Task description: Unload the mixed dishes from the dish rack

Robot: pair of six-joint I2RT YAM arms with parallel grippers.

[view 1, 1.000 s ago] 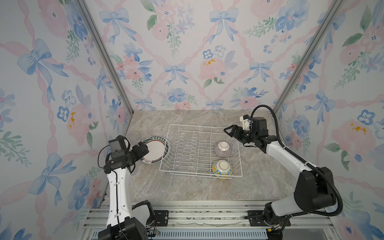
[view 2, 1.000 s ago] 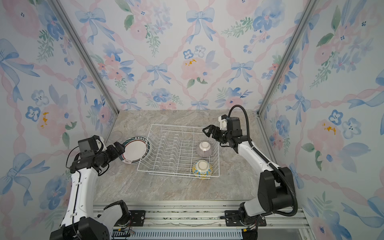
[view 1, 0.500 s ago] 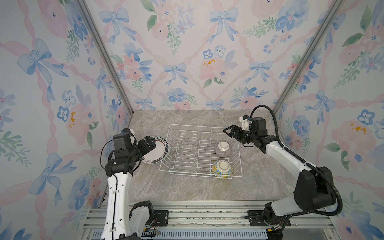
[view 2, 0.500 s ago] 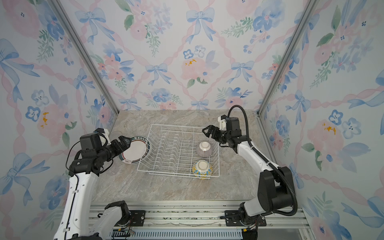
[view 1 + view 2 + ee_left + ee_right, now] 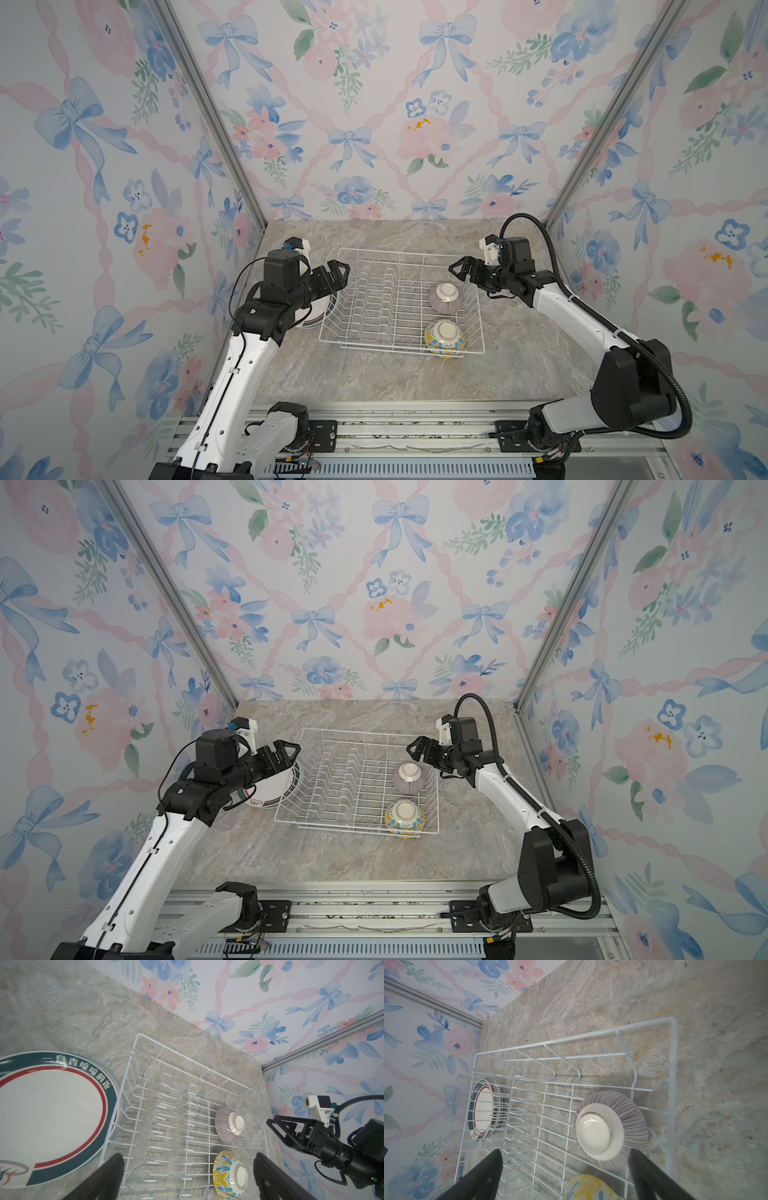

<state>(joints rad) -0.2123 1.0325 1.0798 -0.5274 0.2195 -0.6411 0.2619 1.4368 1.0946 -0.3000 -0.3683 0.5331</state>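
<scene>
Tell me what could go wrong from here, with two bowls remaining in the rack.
1. The purple bowl and yellow bowl sit upside down in the rack. The open right gripper may slip on their rounded sides or snag a wire.
2. The open left gripper hangs close to the plates beside the rack. A careless descent could knock them.
</scene>
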